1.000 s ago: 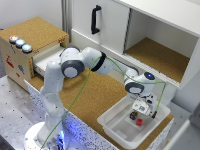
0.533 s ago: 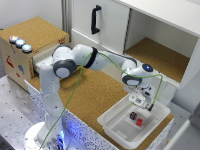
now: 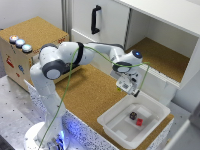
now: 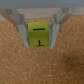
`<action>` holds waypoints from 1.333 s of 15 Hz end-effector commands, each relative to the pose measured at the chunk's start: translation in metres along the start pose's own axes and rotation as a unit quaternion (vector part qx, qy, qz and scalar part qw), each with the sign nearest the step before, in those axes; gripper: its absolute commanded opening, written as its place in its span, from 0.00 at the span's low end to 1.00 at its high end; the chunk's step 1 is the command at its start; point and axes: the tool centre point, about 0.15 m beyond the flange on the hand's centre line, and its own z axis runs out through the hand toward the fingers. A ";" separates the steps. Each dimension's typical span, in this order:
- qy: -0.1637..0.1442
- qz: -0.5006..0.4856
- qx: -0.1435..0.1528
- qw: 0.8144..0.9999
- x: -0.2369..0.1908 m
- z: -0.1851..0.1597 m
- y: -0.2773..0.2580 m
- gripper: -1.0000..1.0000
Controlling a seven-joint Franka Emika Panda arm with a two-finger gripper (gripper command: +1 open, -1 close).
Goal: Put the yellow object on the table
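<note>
In the wrist view my gripper (image 4: 40,46) is shut on the yellow object (image 4: 40,35), a small yellow cube with dark marks on its face. The cube hangs well above the brown cork table (image 4: 42,67). In the exterior view the gripper (image 3: 128,88) is over the table (image 3: 92,95), just to the exterior view's left of the white tray. I can make out only a bit of the cube in that view.
A white tray (image 3: 119,108) on the table's near right end holds a red block (image 3: 139,121) and a dark block (image 3: 133,115). A cork-topped drawer box (image 3: 35,30) with round buttons stands on the left. Behind is a white cabinet (image 3: 100,25) with an open shelf (image 3: 160,57).
The arm has swung from above the white tray to the exterior view's left, out over the cork table, with the gripper carried along.
</note>
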 end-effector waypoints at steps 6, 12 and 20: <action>-0.037 0.043 -0.074 0.996 0.016 0.083 -0.029 0.00; -0.038 0.048 -0.083 0.995 0.012 0.082 -0.032 1.00; 0.009 0.051 -0.073 0.996 -0.001 0.029 -0.030 1.00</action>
